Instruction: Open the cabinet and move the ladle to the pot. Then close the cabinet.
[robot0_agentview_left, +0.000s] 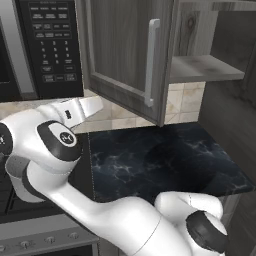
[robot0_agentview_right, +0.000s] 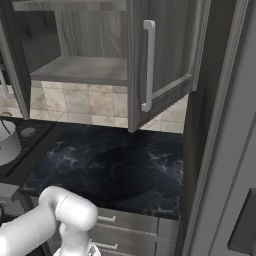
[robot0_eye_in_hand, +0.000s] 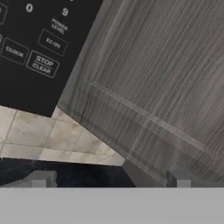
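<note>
Gripper (robot0_eye_in_hand: 109, 179) sitting open, empty, facing grey-brown wood-grain cabinet (robot0_eye_in_hand: 166, 83) door swung open beside black microwave (robot0_eye_in_hand: 39, 48); light-grey metal pot (robot0_agentview_right: 7, 142) standing on stove.

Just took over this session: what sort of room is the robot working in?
A kitchen: a black microwave beside an open wood-grain wall cabinet, a dark marble countertop, and a pot on a stove.

cabinet (robot0_eye_in_hand: 166, 74) door close | microwave (robot0_eye_in_hand: 39, 48) keypad left | fingers (robot0_eye_in_hand: 41, 178) spread
</note>
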